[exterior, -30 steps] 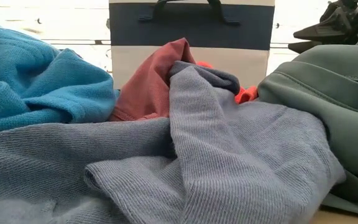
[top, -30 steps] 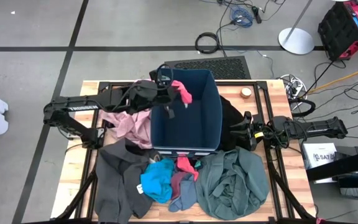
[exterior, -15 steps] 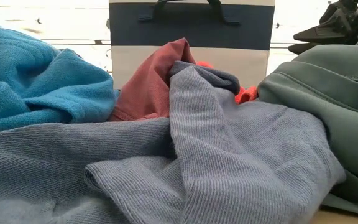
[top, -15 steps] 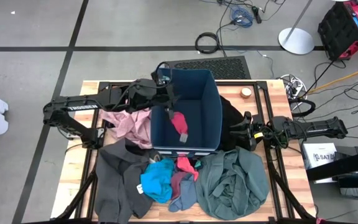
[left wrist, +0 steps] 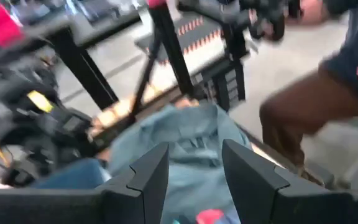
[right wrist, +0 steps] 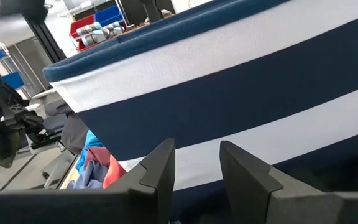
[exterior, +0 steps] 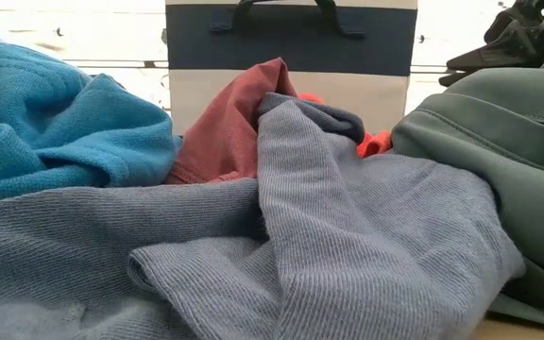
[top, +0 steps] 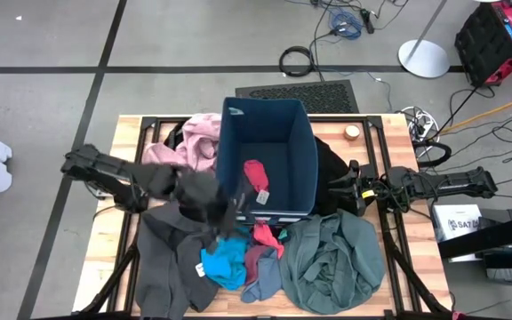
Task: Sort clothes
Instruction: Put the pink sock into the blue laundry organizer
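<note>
Grey floor (top: 43,53) is showing dark lines; cables (top: 345,20) are lying at one o'clock, a red-black case (top: 496,31) at two.

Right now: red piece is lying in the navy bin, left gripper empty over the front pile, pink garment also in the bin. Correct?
Not quite. In the high view the pink garment lies on the table outside the navy bin, against its left wall. The red piece is inside, and the left gripper is empty above the front pile.
</note>
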